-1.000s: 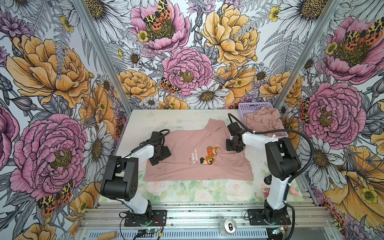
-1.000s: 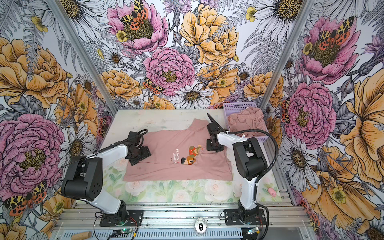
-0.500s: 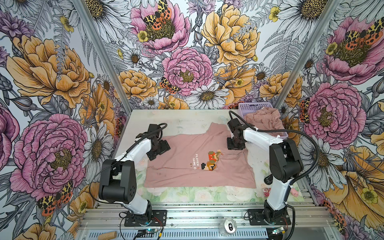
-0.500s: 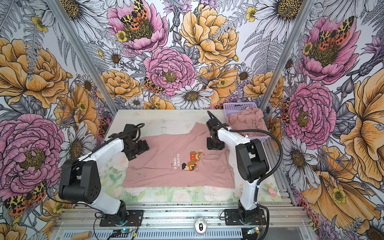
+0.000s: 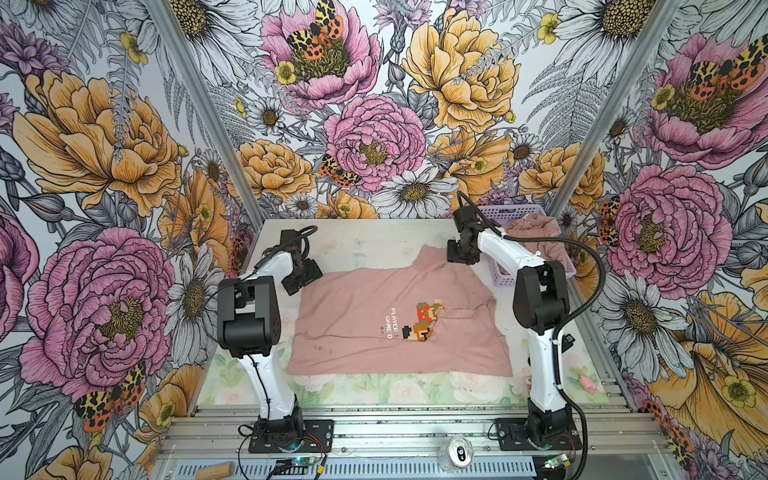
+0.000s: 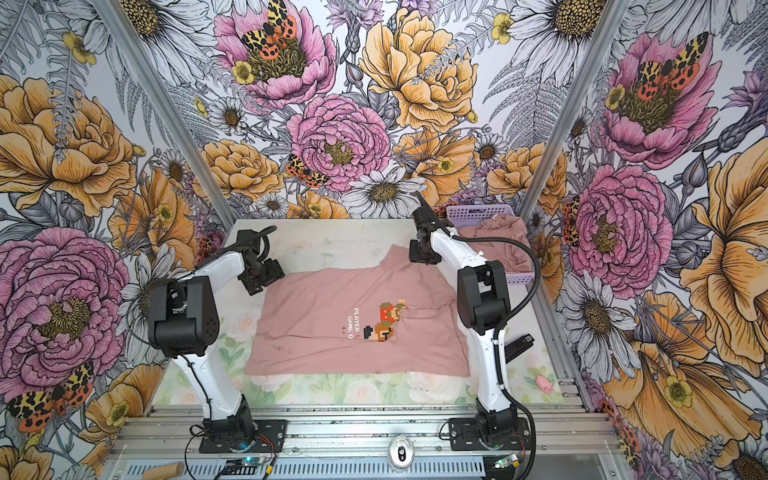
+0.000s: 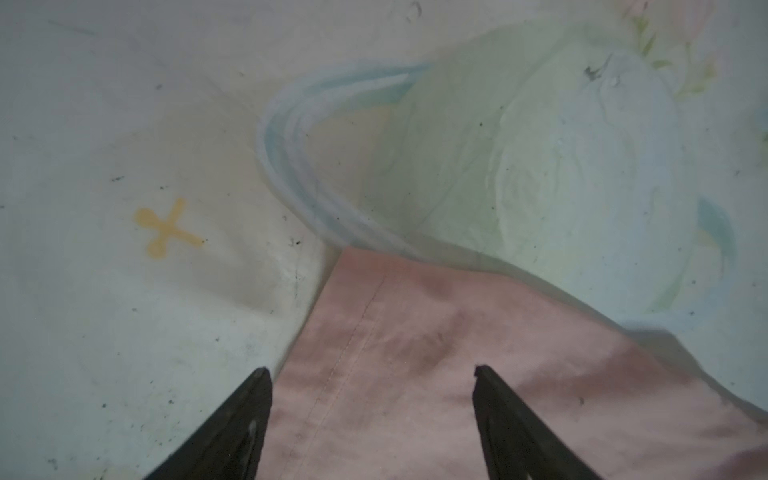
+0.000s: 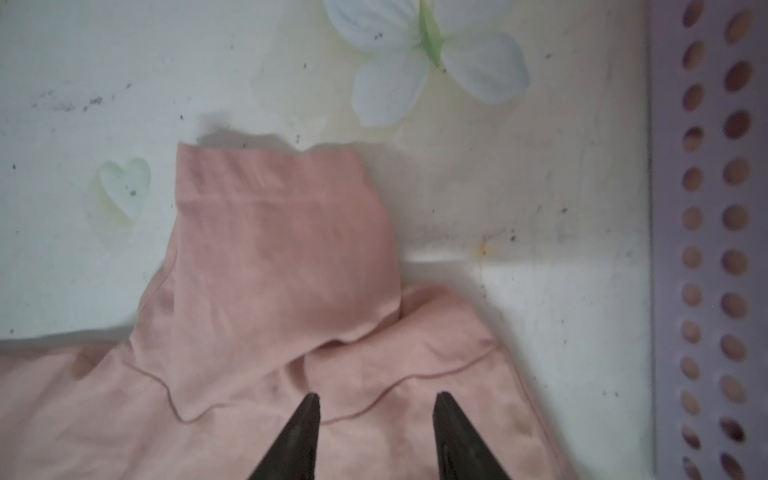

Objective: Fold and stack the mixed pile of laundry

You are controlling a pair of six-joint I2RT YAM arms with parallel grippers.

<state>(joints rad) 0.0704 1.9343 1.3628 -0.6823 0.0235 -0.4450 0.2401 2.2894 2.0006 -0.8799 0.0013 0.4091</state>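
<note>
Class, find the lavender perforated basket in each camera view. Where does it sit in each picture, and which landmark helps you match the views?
In a top view: the lavender basket sits right of centre, at mid-height.
In a top view: same place, slightly nearer the centre.
Left wrist view: not in it.
Right wrist view: its holed wall runs along one edge of the picture.
Shared landmark: the pink T-shirt, seen in all four views.
</note>
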